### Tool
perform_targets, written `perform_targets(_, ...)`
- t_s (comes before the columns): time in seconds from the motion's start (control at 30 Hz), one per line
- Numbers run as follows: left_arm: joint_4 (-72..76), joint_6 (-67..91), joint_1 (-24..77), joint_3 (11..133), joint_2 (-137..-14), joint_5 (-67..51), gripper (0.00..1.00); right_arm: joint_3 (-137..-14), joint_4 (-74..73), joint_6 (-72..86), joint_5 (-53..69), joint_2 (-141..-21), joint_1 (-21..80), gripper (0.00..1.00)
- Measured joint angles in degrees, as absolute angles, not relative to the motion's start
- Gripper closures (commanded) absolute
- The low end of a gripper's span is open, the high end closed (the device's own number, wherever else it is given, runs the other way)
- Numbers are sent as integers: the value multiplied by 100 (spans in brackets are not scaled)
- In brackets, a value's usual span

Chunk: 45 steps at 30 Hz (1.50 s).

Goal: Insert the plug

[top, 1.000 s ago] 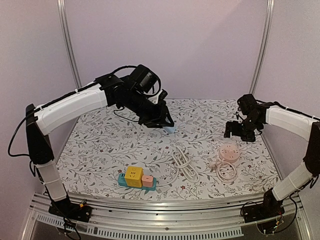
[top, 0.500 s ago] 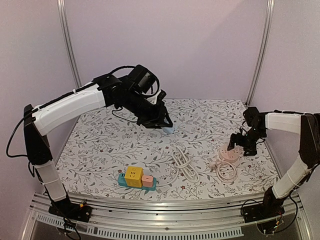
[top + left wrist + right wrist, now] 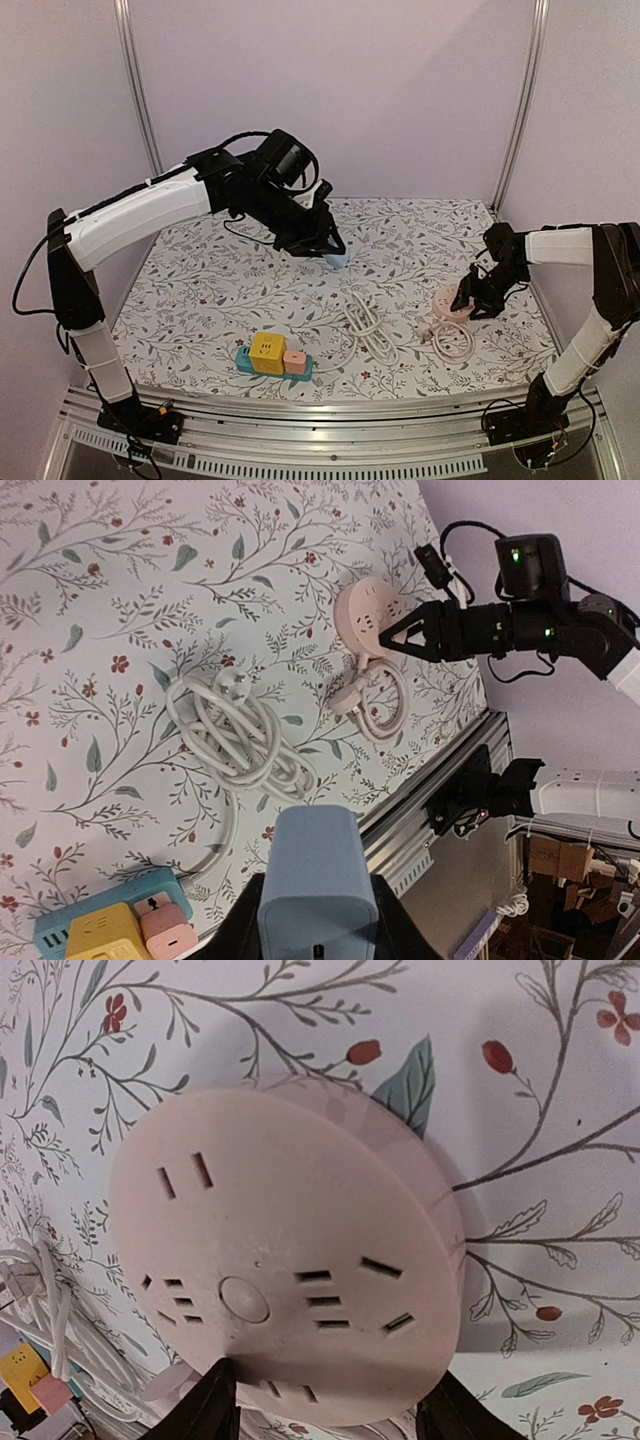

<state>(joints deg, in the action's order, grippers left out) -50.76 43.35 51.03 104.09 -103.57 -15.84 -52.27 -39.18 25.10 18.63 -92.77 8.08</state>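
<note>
Floral-print tabletop (image 3: 200,290), lilac walls behind. Left gripper (image 3: 332,252) hovers over table centre, fingers clamped on either side of pale blue plug block (image 3: 318,880), carried clear of surface. Right gripper (image 3: 330,1400) low at right side, fingers spread wide astride near rim of round pink socket (image 3: 290,1260); no grip evident. Socket's pink coiled cable (image 3: 452,342) just beside it. White coiled cable (image 3: 368,325) between arms. Teal power strip (image 3: 245,362) near front edge, bearing yellow cube (image 3: 267,350) and pink adapter (image 3: 294,360).
</note>
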Motion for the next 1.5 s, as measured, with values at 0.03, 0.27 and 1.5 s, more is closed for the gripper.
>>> perform_targets(0.03, -5076, 4333, 5103, 10409, -10357, -1586, 100, -5203, -3894, 2515, 1929, -9303, 808, 43)
perform_targets(0.27, -5083, 4311, 5096, 10409, -10363, -1590, 100, -5098, -3708, 2576, 2438, -9371, 891, 44)
perform_targets(1.5, -5739, 4029, 5360, 11957, -11489, -1404, 100, -6753, -4244, 2412, 2744, -9963, 2499, 36)
